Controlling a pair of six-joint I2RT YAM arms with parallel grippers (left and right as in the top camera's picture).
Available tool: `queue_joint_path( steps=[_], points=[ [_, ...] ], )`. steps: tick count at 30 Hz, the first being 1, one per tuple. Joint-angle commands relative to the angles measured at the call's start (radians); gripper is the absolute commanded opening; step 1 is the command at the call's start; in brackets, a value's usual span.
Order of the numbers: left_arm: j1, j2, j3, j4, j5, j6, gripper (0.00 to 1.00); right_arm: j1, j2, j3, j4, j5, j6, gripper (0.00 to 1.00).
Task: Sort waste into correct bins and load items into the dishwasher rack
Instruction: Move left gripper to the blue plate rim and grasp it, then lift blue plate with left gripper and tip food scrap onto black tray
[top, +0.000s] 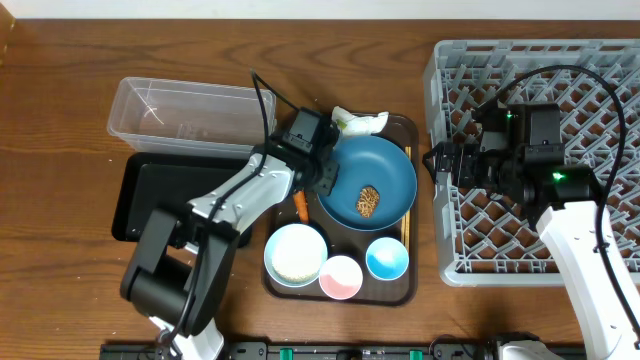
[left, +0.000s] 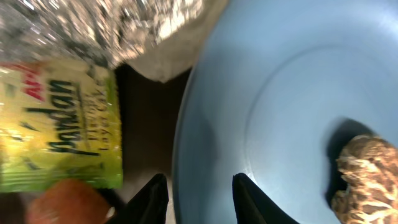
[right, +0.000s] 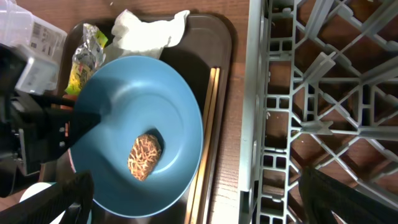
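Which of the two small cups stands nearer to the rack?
The light blue cup; the pink cup sits farther from the rack, beside the white bowl.

A dark wooden table (top: 60, 120) carries four things directly on its surface. At the back left stands a clear plastic tub (top: 180, 115), and a shallow black tray (top: 145, 195) lies just in front of it, their edges meeting from above. A brown serving tray (top: 285, 295) sits at the centre. The grey dishwasher rack (top: 470, 240) fills the right side, with only a narrow strip of bare wood between it and the serving tray.
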Motion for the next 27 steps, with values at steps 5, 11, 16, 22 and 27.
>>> queue_joint_path(
  steps=[5, 11, 16, 22, 27],
  points=[
    [0.002, 0.023, 0.019, 0.008, 0.039, -0.009, 0.15, -0.008, 0.0, 0.02, 0.019, 0.005, 0.012, 0.99],
    [0.009, -0.04, 0.042, -0.013, 0.083, -0.008, 0.06, -0.008, 0.0, 0.02, 0.019, 0.005, 0.012, 0.99],
    [0.06, -0.173, 0.054, -0.027, 0.086, -0.021, 0.06, -0.008, 0.0, 0.02, 0.021, 0.005, 0.012, 0.99],
    [0.212, -0.373, 0.054, -0.098, 0.077, -0.031, 0.06, -0.008, 0.0, 0.02, 0.041, 0.005, 0.012, 0.99],
    [0.317, -0.54, 0.054, -0.256, -0.162, -0.031, 0.06, -0.008, 0.0, 0.02, 0.068, 0.005, 0.012, 0.99]
  ],
)
